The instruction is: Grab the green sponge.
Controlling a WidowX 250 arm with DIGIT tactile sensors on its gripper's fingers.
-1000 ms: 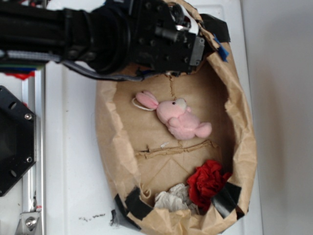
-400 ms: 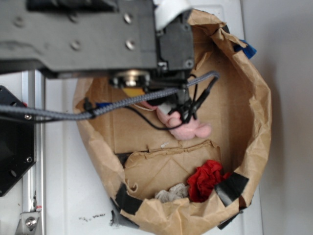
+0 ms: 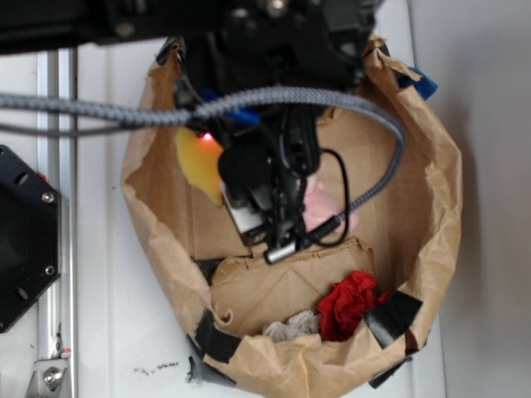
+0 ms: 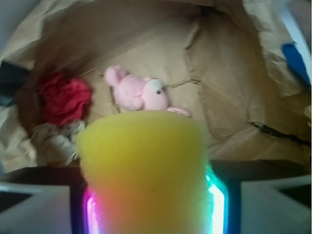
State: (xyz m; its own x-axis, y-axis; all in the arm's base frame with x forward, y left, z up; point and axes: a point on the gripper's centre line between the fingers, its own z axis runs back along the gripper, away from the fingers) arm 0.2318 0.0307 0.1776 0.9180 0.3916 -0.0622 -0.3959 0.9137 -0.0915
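Observation:
The green sponge shows as a yellow foam block filling the lower middle of the wrist view, pinched between the two lit fingers of my gripper, which is shut on it. Its green face is not visible. In the exterior view the sponge glows yellow-red at the left inside of the brown paper bag, held up above the bag's floor by the gripper. The black arm and its cables hide most of the jaws there.
A pink plush bunny lies on the bag floor beyond the sponge, partly hidden by the arm. A red ruffled cloth and crumpled white material sit at the bag's near end. A metal rail runs along the left.
The arm has risen over the bag, whose walls were pushed wider. The sponge, barely showing under the arm 0.4 s ago, now shows clearly in the gripper at the bag's left side.

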